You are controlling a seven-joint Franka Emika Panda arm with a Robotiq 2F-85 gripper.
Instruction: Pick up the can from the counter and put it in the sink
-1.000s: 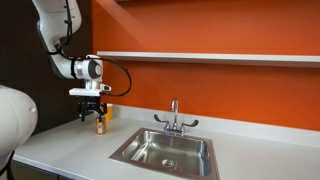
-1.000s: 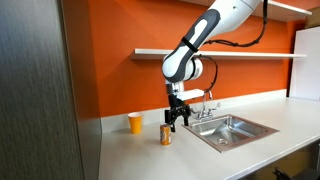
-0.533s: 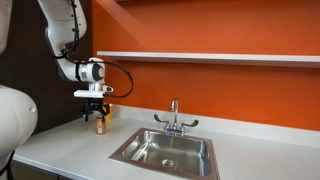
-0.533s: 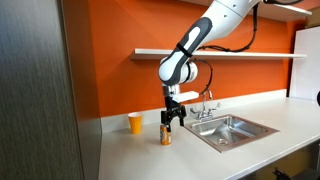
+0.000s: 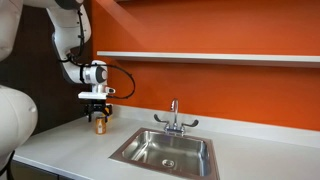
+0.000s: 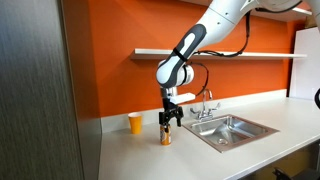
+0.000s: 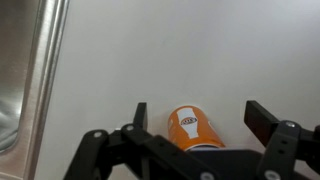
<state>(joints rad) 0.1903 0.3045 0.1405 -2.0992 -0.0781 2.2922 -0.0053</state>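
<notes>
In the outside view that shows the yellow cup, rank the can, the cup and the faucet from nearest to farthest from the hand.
1. Can: directly under the hand.
2. Yellow cup, by the wall on the side away from the sink, and faucet, at the sink's rear rim: too close to call.

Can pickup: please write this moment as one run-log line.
phase: pre-grasp | hand: open, directly above can | can: upright on counter, not gripped | sink: no can
</notes>
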